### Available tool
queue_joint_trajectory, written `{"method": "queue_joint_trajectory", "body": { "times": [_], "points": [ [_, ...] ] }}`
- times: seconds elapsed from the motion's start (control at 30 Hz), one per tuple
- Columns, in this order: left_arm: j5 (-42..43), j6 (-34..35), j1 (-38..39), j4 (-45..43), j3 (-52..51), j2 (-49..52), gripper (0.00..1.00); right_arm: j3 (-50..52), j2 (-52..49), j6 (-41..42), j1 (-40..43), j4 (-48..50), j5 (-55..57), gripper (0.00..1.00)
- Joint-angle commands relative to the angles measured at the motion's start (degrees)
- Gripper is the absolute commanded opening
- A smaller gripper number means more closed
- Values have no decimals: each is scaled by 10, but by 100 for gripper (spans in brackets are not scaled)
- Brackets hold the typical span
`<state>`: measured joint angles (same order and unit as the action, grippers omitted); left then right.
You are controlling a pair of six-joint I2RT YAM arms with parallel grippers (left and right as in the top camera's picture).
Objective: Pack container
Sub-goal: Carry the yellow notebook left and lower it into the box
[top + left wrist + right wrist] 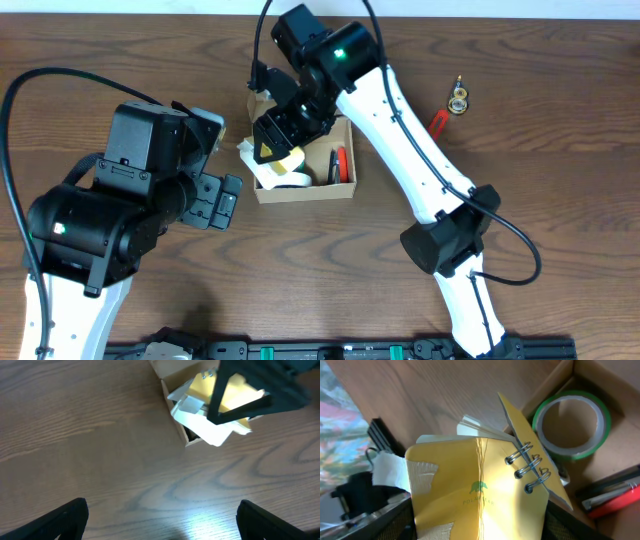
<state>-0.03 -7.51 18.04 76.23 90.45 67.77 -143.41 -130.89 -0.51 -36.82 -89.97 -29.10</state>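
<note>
Already the container [300,193] holds green tape [598,435], red pen [616,504]; right claw [273,150] grips notebook [470,490].

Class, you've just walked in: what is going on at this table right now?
The right pincer holds a yellow spiral notebook, its pages splayed, over the left end of the open cardboard box. A green tape roll and some pens already lie inside. The left pincer is open and empty over bare table beside the box.
</note>
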Motion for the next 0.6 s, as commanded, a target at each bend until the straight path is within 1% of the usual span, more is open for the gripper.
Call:
{"method": "queue_joint_trajectory", "body": {
  "times": [0.0,0.2,0.57],
  "points": [
    [-4,3,0,1,1,2,95,29,2,-21,-3,16,-12,70],
    [-4,3,0,1,1,2,95,70,2,-34,-4,42,-38,70],
    [-4,3,0,1,1,2,95,130,2,-38,6,103,-37,69]
  ]
}}
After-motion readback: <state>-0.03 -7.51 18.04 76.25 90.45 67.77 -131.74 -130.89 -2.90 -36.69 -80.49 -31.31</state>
